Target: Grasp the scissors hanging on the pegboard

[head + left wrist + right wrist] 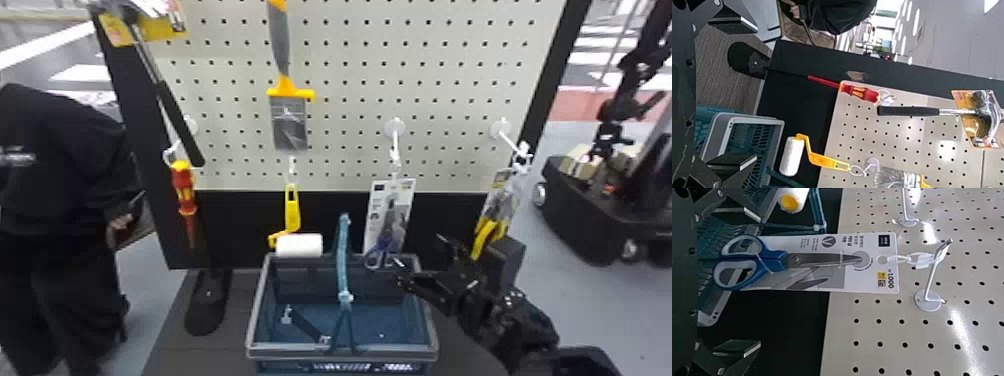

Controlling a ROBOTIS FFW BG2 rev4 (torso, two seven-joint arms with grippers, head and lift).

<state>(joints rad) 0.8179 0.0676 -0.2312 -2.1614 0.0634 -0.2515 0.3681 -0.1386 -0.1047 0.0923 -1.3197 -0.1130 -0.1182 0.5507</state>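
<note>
Here, the right gripper (422, 265) hangs spread wide at the scissors, with nothing pinched.

The blue-handled steel scissors on their white card (781, 262) hang from a white wire hook (932, 274) near the lower edge of the perforated white pegboard (425, 75), right of its middle. The card is tied on by a thin plastic loop (911, 259), so a nudge from one finger would likely swing it aside, and the jaws might catch card alone. The wrist camera has the handles between the fingers. The head camera adds a yellow-handled pliers pack (495, 215) close beside the gripper, which could snag, and a grey-rimmed blue basket (252, 310) beneath. The left gripper (746, 92), also spread, waits facing the pegboard's left edge.
</note>
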